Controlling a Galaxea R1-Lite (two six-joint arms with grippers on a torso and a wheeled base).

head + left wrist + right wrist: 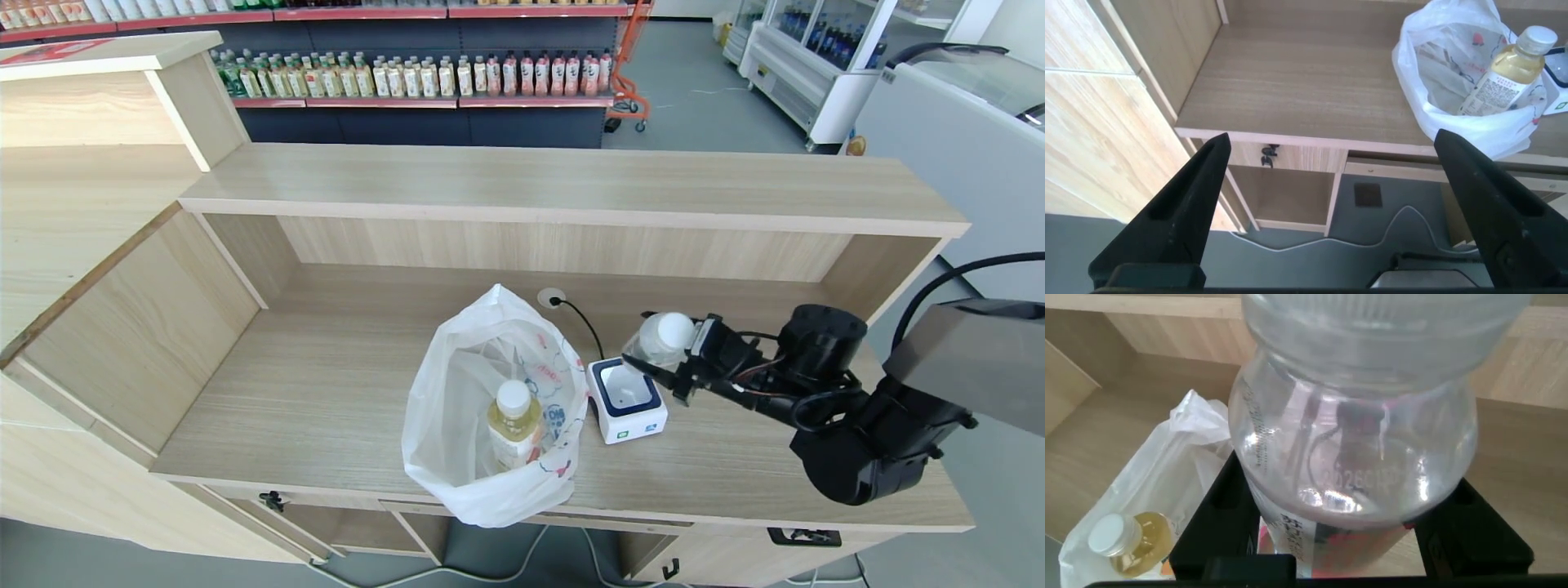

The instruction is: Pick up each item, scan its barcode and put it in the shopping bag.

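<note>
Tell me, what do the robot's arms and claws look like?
The right arm is black with rounded joints, loose black cables and a grey boxy segment. The left gripper has two black wedge-shaped fingers; the right gripper is black too.

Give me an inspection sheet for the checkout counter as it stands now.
Surface: wooden counter, recessed below a raised ledge.
Job's things: white shopping bag standing open, yellow drink bottle upright inside; clear bottle held next to the scanner.
Clutter: nothing seen.
Grippers: right hand shut on the clear bottle; left hand open, holding nothing, off the counter's front edge.
Cables: black cable from the scanner to a hole in the counter; pale cable under the counter.
Surroundings: shelves of bottled drinks, chillers to the right.
</note>
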